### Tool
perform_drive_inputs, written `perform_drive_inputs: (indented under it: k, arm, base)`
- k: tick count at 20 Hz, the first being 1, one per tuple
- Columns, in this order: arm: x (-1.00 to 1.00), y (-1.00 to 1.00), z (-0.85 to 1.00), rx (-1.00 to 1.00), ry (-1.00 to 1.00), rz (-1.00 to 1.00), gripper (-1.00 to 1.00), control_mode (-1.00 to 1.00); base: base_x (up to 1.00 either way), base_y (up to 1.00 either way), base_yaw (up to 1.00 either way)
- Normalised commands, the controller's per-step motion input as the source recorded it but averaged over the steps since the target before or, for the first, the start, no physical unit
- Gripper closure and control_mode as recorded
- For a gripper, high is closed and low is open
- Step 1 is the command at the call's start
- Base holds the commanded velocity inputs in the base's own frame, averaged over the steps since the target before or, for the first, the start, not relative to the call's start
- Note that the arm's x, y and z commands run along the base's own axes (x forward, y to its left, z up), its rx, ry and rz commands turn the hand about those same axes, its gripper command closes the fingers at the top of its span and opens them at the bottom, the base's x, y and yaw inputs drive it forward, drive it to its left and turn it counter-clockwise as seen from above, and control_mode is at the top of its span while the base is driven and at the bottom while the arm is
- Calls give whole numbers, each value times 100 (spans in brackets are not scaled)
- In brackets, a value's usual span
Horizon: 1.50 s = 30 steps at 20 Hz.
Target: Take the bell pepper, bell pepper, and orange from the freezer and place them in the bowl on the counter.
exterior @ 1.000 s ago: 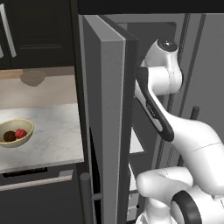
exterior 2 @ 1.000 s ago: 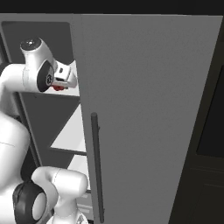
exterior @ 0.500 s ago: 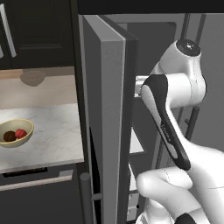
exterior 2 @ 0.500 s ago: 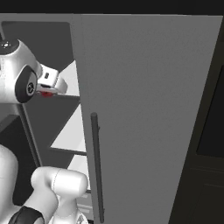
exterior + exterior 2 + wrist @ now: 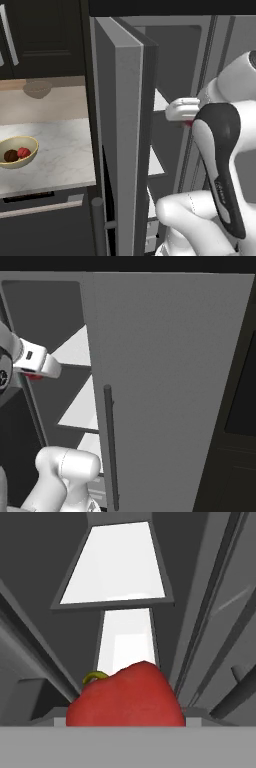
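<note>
Closest to the hand camera, a glossy red bell pepper [image 5: 125,695] with a small yellow-green stem at its upper left is sitting right at the bottom of the hand view, between the gripper's sides, with the pincer closed around it and gripping it. Beyond the pepper, the same view is looking down past two white freezer shelves [image 5: 117,564] stacked one behind the other, framed by grey walls.

In the left base view, the gripper [image 5: 183,111] is reaching sideways out of the freezer [image 5: 172,65] opening, level with a white shelf, and a sliver of red is peeking out underneath it. The white arm is rising behind it at the lower right. The thick grey freezer door [image 5: 122,145] is standing open, edge-on, just left of the gripper.

In the right base view, the broad face of the other, closed door is showing with its long dark bar handle [image 5: 111,446], and the gripper is poking out at the left edge with a trace of red beneath.

Farther off, well left of the door, the pale-yellow bowl [image 5: 31,143] is resting on the marbled counter [image 5: 62,155], holding a second red bell pepper [image 5: 23,152] and a dark orange [image 5: 11,156] side by side.
</note>
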Motion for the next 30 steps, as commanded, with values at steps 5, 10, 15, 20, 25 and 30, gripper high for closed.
perform_drive_inputs:
  k: [5, 10, 15, 20, 25, 30]
  arm:
    - [-68, -26, 37, 0, 0, -1, 100, -100]
    - [-42, -40, 37, 0, 0, -5, 100, -100]
    - [-44, -45, 28, 0, 0, -7, 100, -100]
    - [-45, -35, 7, 0, 1, -5, 100, -100]
    - [-14, 5, 0, -1, 1, 1, 100, -100]
    - [-7, 26, 0, -3, 3, 1, 100, -100]
  base:
    - [0, 0, 0]
    - [0, 0, 0]
    - [0, 0, 0]
    - [0, 0, 0]
    - [0, 0, 0]
    - [0, 0, 0]
